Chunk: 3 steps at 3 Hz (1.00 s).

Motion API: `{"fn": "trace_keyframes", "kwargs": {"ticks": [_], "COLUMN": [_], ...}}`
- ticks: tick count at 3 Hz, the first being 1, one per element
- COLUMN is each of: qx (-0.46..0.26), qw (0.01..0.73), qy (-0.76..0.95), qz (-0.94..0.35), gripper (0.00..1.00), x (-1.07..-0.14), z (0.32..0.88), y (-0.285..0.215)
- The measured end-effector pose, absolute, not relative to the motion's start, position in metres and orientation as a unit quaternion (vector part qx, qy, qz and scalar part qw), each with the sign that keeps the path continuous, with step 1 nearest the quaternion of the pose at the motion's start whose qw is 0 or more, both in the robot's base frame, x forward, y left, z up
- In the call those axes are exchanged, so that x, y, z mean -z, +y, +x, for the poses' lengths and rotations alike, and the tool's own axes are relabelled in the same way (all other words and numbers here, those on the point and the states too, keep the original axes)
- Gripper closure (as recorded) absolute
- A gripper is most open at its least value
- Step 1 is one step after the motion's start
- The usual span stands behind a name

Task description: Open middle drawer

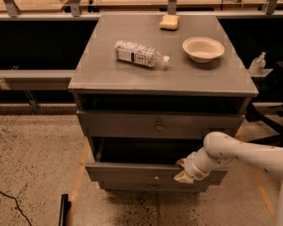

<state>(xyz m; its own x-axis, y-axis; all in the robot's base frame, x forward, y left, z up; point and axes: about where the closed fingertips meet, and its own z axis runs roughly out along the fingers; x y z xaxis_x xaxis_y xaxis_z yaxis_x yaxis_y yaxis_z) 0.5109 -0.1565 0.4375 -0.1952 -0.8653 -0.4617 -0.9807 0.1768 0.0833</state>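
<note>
The grey cabinet (132, 74) has three drawers stacked. The middle drawer (127, 172) is pulled out toward me, with a dark gap above its front and a small round knob (155, 177) at centre. My gripper (184, 170) is on the end of the white arm (240, 157) that reaches in from the right. It sits at the top edge of the middle drawer's front, right of the knob. The top drawer (118, 125) with the bigger knob (159, 125) is above. The bottom drawer front (127, 186) shows as a narrow strip below.
On the cabinet top lie a plastic bottle (140, 54) on its side, a white bowl (203, 48) and a yellow sponge (169, 22). A small bottle (258, 63) stands at the right. A black chair base (273, 121) is at the right. A dark object (63, 210) lies on the speckled floor.
</note>
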Motion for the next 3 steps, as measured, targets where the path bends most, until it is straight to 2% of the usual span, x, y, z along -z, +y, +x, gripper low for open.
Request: {"fn": "trace_keyframes", "kwargs": {"ticks": [1, 2, 3], "qx": [-0.184, -0.184, -0.185], "qw": [0.157, 0.157, 0.149], "qy": [0.751, 0.751, 0.752], "qz": [-0.615, -0.615, -0.615], "gripper": [0.13, 0.15, 0.38], "x": [-0.438, -0.438, -0.457], "z": [0.511, 0.511, 0.497], "y": [-0.157, -0.157, -0.152]}}
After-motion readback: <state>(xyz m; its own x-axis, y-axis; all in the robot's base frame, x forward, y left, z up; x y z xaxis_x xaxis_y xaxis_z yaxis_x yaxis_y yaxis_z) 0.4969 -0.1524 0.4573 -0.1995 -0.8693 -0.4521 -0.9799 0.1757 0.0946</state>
